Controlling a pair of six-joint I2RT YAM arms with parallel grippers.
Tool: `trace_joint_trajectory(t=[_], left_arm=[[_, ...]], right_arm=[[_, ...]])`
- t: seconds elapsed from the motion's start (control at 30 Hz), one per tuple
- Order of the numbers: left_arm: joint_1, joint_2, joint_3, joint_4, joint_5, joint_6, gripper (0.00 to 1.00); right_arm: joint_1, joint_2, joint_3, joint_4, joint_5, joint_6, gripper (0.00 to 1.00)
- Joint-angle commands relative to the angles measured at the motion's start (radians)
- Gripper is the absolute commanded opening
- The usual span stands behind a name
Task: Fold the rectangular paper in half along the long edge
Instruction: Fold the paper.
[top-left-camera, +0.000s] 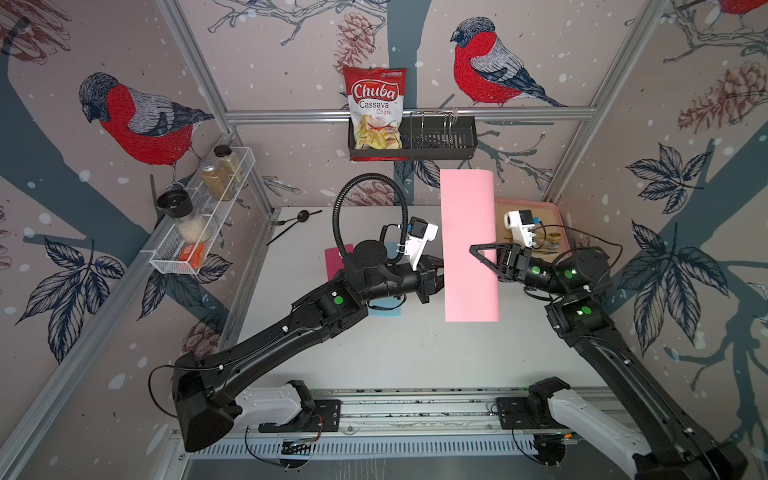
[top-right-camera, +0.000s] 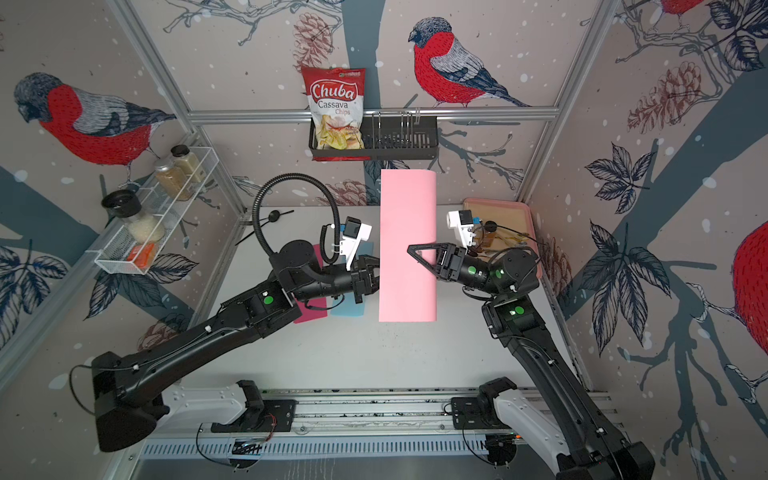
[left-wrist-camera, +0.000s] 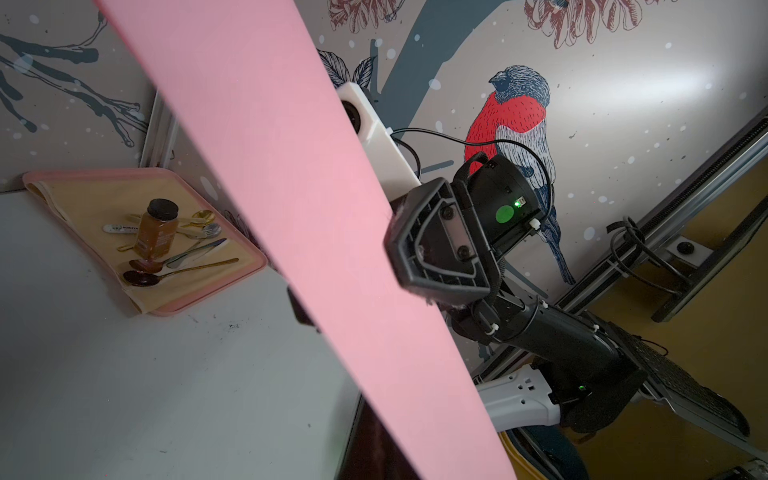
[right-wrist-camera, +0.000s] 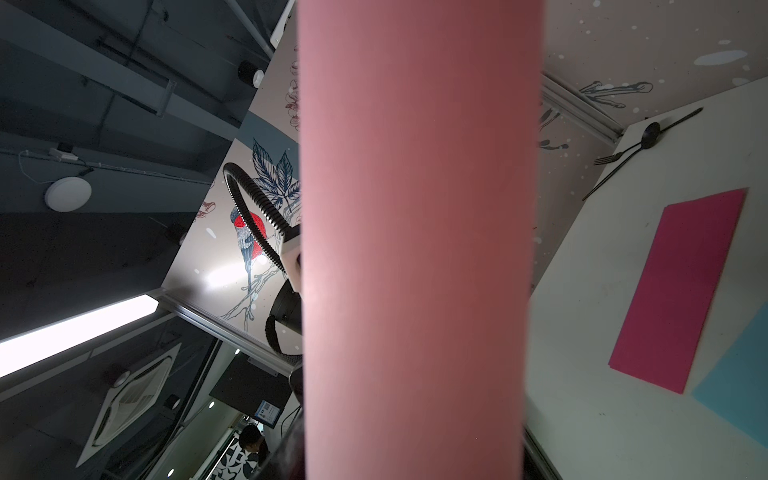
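The pale pink paper (top-left-camera: 469, 208) (top-right-camera: 407, 208) hangs in the air above the table, bent over on itself. The bend along its right long side is rounded, not creased. My left gripper (top-left-camera: 441, 276) (top-right-camera: 377, 276) is shut on the paper's left long edge; the sheet (left-wrist-camera: 270, 145) hides its fingertips. My right gripper (top-left-camera: 473, 253) (top-right-camera: 411, 251) straddles the rounded bend from the right, open. One triangular finger (left-wrist-camera: 436, 245) lies over the sheet and the other is behind it. In the right wrist view the paper (right-wrist-camera: 415, 208) fills the middle.
A magenta sheet (right-wrist-camera: 681, 291) (top-right-camera: 309, 307) and a light blue sheet (top-left-camera: 386, 309) lie on the table under my left arm. A pink tray (left-wrist-camera: 41, 176) with a jar and cutlery sits at the back right. A black spoon (top-left-camera: 301, 216) lies at the back left.
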Motion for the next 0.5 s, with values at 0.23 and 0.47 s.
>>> trace_joint_trajectory(t=[0.23,0.47], left_arm=[[-0.004,-0.01,0.0,0.007,-0.015,0.015,0.0],[-0.003,-0.011,-0.004,0.011,-0.015,0.014,0.0]], right_arm=[[-0.035,-0.021,0.027,-0.056,0.015,-0.084,0.61],[-0.045,-0.027,0.04,-0.105,0.035,-0.122,0.5]])
